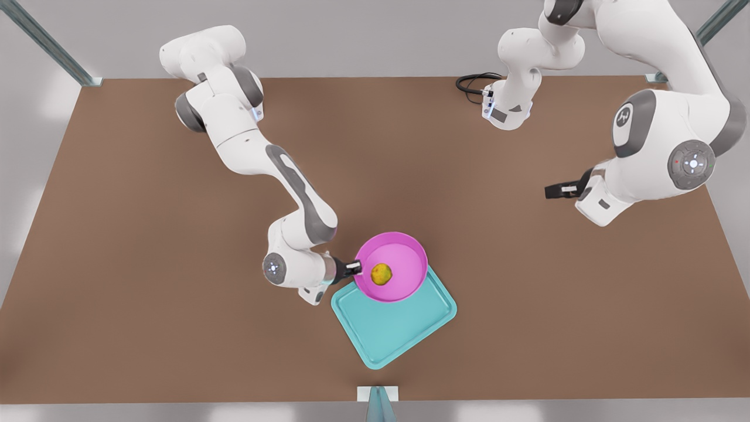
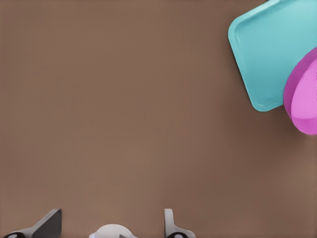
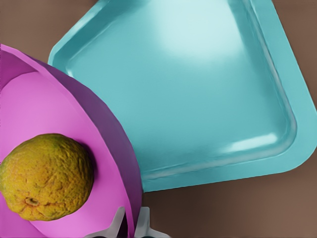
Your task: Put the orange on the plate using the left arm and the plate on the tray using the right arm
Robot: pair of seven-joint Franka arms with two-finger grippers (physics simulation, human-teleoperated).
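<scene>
Brown table (image 1: 176,328); right gripper (image 3: 131,223) pinches plate (image 3: 59,114) rim; orange (image 3: 45,177) inside.

**Three cameras: one overhead, two on the wrists**

The front view looks steeply down from above on the whole brown worktop (image 1: 146,264), both arms in frame, from well back. The left wrist view looks down on bare worktop from some height, catching a corner of the teal tray (image 2: 267,54) and an edge of the pink plate (image 2: 304,99) far off. The right wrist view sits very close, facing down along the plate's rim (image 3: 114,144) onto the orange (image 3: 47,176) and tray (image 3: 198,89). All three views share tray and plate.
</scene>
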